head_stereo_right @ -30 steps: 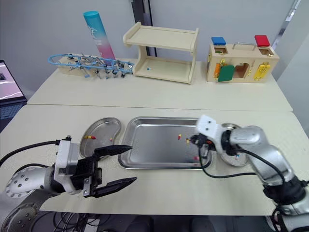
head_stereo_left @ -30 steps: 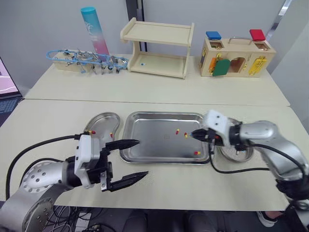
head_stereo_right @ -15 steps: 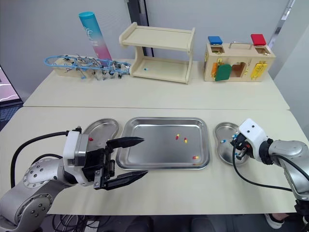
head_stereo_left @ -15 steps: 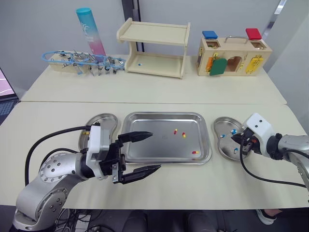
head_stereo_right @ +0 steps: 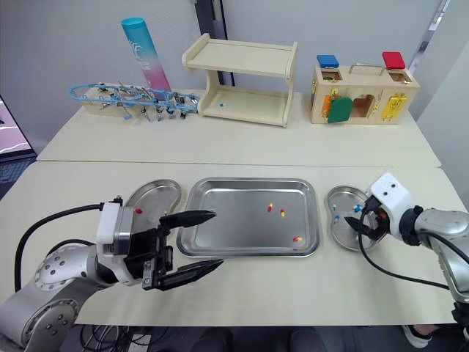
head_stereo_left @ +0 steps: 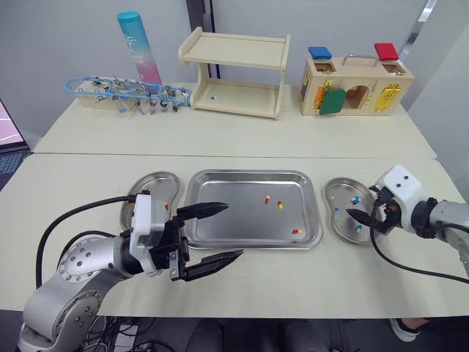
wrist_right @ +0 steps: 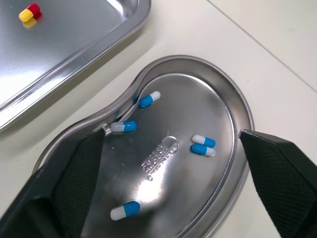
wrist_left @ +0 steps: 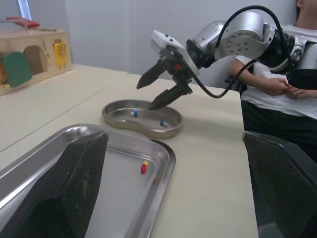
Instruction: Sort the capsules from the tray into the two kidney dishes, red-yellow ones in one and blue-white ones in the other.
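Covering part of the left kidney dish (head_stereo_left: pixel 155 183), the left claw (head_stereo_left: pixel 233 230) gapes; the right claw (wrist_left: pixel 145 96) is spread too.

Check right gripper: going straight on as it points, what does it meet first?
The right gripper, open, would likely meet the bare floor of the right kidney dish first, among the blue-white capsules.

- Left kidney dish (head_stereo_left: pixel 157 183): 6 o'clock portion is covered by the housing of the left gripper (head_stereo_left: pixel 234 231); the capsule count inside cannot be established.
- Right kidney dish (head_stereo_right: pixel 338 196): 3 o'clock rim is masked by the right gripper (wrist_left: pixel 143 98).
- Tray (wrist_left: pixel 124 148): truncated by the picture's edge in the left wrist view and overlapped by a finger (wrist_left: pixel 69 188).
- Speck (head_stereo_left: pixel 214 96) on the shelf (head_stereo_left: pixel 242 101), at 12 o'clock of the tray: too small to be identified.
- Seated person (wrist_left: pixel 270 99): cropped at the edge.
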`<action>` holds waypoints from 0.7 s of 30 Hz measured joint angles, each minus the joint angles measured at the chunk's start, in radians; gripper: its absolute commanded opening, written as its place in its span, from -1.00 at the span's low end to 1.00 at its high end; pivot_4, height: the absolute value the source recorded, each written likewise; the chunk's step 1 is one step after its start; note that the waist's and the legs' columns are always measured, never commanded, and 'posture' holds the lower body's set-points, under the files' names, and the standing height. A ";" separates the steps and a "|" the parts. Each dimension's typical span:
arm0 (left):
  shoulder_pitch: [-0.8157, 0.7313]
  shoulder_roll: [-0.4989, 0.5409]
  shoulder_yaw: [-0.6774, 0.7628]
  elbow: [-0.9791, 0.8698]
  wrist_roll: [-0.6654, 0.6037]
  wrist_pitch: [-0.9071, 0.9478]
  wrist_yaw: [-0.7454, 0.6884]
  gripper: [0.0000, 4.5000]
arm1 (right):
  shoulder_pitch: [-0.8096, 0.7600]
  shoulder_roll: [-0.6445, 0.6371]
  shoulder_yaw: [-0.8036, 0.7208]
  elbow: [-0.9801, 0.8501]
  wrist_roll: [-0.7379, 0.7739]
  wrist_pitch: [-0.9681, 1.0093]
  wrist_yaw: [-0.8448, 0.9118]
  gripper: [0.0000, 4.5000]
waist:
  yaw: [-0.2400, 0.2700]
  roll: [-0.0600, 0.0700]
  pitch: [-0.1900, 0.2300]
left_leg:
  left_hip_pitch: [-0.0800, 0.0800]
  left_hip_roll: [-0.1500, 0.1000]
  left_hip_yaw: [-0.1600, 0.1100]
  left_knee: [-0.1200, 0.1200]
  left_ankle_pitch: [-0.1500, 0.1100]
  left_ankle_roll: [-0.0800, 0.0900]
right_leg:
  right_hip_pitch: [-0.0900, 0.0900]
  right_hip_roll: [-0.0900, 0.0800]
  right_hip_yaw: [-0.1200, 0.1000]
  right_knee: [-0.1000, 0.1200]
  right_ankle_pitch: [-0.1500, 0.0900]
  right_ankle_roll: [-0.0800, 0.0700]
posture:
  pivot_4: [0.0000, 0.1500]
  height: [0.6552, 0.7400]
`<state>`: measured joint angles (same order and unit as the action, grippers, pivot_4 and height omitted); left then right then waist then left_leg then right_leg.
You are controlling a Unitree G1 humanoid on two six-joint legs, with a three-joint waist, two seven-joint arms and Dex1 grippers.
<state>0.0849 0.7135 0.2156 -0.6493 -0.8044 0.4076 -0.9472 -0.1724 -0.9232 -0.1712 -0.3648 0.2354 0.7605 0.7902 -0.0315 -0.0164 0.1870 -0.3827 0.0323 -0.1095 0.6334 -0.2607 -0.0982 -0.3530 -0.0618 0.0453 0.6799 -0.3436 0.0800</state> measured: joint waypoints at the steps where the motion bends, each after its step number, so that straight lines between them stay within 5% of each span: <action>1: 0.016 0.008 0.033 0.018 0.005 0.001 0.013 1.00 | 0.010 -0.008 -0.008 0.008 0.000 -0.032 0.012 0.99 | 0.000 0.000 0.000 | 0.000 0.000 0.000 0.000 0.000 0.000 | 0.000 0.000 0.000 0.000 0.000 0.000 | 1.00 1.00; 14: 0.123 0.105 0.490 0.568 0.188 -0.086 0.093 1.00 | 0.202 -0.075 -0.206 0.215 0.044 -0.537 0.311 0.99 | -0.004 -0.001 0.000 | 0.001 0.000 0.002 -0.001 0.000 0.000 | 0.000 0.000 0.001 0.000 0.000 0.000 | 1.00 1.00; 21: 0.273 0.106 0.583 0.821 0.308 -0.206 0.082 1.00 | 0.323 -0.129 -0.306 0.338 0.062 -0.629 0.440 0.99 | -0.003 -0.001 0.000 | 0.002 0.000 0.001 -0.003 0.000 0.000 | 0.001 0.000 0.000 -0.001 0.000 0.000 | 1.00 1.00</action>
<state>0.3578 0.8191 0.7984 0.1713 -0.4963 0.2018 -0.8656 0.1508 -1.0518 -0.4774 -0.0266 0.2971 0.1314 1.2303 -0.0343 -0.0175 0.1871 -0.3808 0.0324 -0.1082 0.6308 -0.2607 -0.0982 -0.3525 -0.0621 0.0456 0.6794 -0.3440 0.0796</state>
